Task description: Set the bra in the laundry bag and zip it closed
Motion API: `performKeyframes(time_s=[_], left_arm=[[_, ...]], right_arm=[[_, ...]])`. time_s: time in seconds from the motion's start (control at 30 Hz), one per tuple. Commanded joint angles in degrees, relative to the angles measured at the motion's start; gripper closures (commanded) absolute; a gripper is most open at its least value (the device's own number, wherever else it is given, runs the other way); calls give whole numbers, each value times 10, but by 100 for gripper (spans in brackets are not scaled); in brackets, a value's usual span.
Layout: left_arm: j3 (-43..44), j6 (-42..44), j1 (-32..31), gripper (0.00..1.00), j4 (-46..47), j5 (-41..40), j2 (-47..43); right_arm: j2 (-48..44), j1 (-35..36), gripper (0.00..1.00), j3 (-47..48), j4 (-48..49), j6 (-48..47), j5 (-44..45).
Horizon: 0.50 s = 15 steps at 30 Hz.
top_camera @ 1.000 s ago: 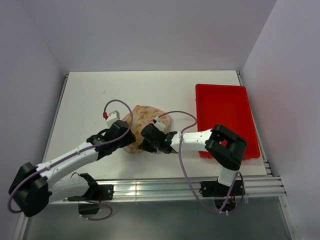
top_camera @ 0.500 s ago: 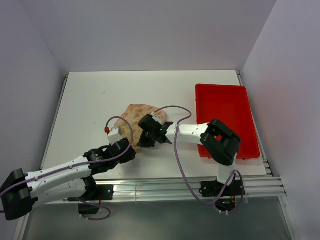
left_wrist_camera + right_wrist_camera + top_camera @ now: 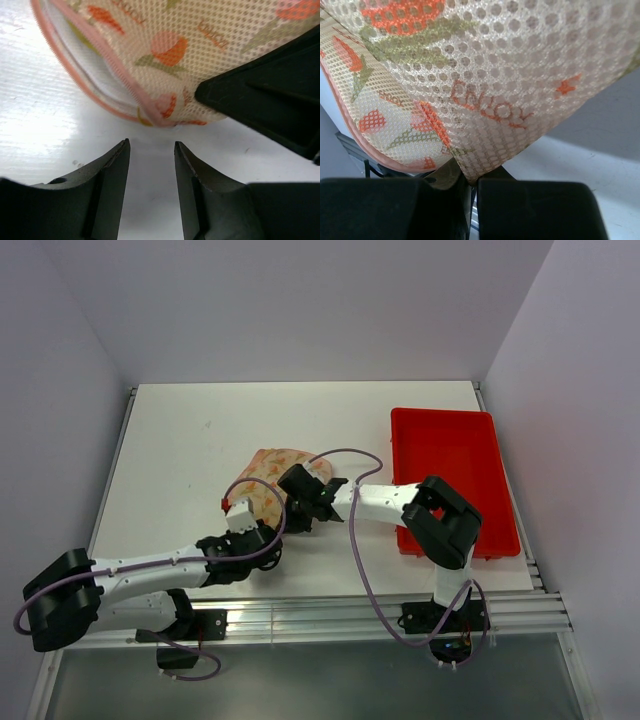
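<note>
R pincer (image 3: 468, 176) on mesh laundry bag (image 3: 485, 75)

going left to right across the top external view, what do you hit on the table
left tool → laundry bag → red tray. The right tool is shut on the bag's fabric and overlaps it, so it is left out of the order.
</note>
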Motion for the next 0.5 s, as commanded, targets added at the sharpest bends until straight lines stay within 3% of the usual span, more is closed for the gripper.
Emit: performKeyframes(time_s=[0.0, 0.47], left_arm=[[-16, 15, -4, 52, 76, -28, -6], [-101, 76, -3, 56, 286, -21, 13]], right_arm=[[7, -4, 100, 22, -10, -12, -6], [-7, -11, 100, 16, -24, -23, -22]])
